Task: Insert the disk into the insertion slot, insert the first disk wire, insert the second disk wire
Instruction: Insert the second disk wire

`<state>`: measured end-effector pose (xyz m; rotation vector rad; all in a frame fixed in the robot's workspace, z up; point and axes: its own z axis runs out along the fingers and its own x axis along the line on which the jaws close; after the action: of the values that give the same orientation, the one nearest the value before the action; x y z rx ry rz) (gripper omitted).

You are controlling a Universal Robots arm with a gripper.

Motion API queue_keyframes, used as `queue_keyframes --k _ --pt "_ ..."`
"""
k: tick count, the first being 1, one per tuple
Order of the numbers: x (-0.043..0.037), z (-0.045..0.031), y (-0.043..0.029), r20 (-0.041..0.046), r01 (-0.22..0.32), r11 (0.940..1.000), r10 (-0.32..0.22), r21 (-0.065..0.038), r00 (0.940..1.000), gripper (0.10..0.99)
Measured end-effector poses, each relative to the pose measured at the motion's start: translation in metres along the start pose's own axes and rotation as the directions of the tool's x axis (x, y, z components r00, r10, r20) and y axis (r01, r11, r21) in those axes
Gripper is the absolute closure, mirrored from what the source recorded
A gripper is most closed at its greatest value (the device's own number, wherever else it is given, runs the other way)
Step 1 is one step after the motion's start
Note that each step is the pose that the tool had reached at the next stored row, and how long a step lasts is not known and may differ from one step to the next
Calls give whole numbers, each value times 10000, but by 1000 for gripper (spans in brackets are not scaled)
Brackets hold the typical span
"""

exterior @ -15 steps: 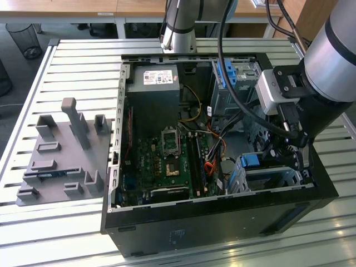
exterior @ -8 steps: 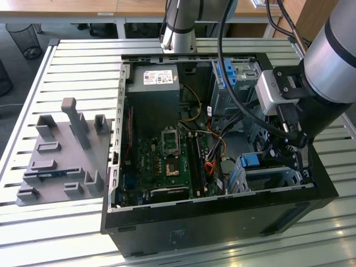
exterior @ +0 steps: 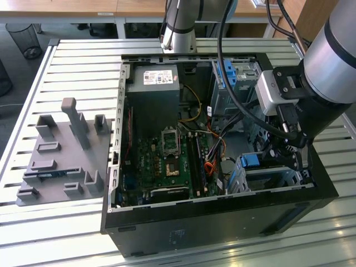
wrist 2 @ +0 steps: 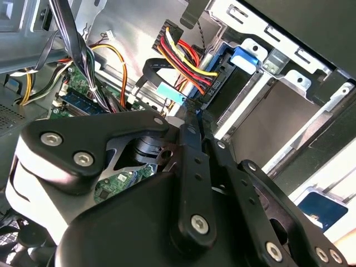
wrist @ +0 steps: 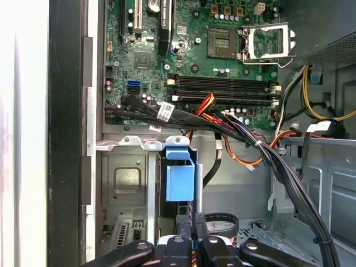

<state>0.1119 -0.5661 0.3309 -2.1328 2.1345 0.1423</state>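
Observation:
The disk (exterior: 250,161) in its blue caddy sits inside the insertion slot (exterior: 278,179), a low silver cage at the exterior view's right near corner of the open computer case. Its blue tab (wrist: 179,181) stands up from the cage (wrist: 128,178). A red, yellow and black wire bundle (wrist 2: 186,61) ends in a black plug (wrist 2: 207,95) at the disk's edge (wrist 2: 245,57). My gripper (wrist 2: 193,114) has its fingers pressed nearly together on the plug end of a flat black wire (wrist 2: 153,69) with a teal tag, right beside that plug. The gripper (wrist: 193,222) is just to the right of the blue tab.
A green motherboard (exterior: 167,156) fills the case floor, with a grey power supply (exterior: 153,94) behind it. A taller grey cage (exterior: 233,78) with a blue front stands at the back. Black cable bundles (wrist: 289,178) run beside the slot. A grey fixture plate (exterior: 61,150) lies outside the case.

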Motion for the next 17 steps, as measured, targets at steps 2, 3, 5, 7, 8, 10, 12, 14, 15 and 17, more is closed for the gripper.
queue_keyframes --k 2,3,5,7,8,10,12,14,15,17 --pt "0 -3 0 3 0 10000 0 0 10000 937" --pt "-1 -5 0 3 0 10000 0 0 10000 937" --pt "0 -8 1 -1 -1 10000 1 0 10000 937" --pt "4 -11 4 -4 -4 10000 4 1 10000 937" --pt "5 -10 5 -1 -3 10000 3 0 10000 937" --pt "7 -11 5 -1 -5 10000 5 0 10000 937" --pt "13 -11 5 -1 -15 10000 15 2 10000 937" --pt "14 -10 5 -2 -16 10000 16 3 10000 937" --pt "14 -9 5 -3 -17 10000 17 2 10000 937" --pt "14 -5 5 -3 -19 10000 19 3 10000 937"
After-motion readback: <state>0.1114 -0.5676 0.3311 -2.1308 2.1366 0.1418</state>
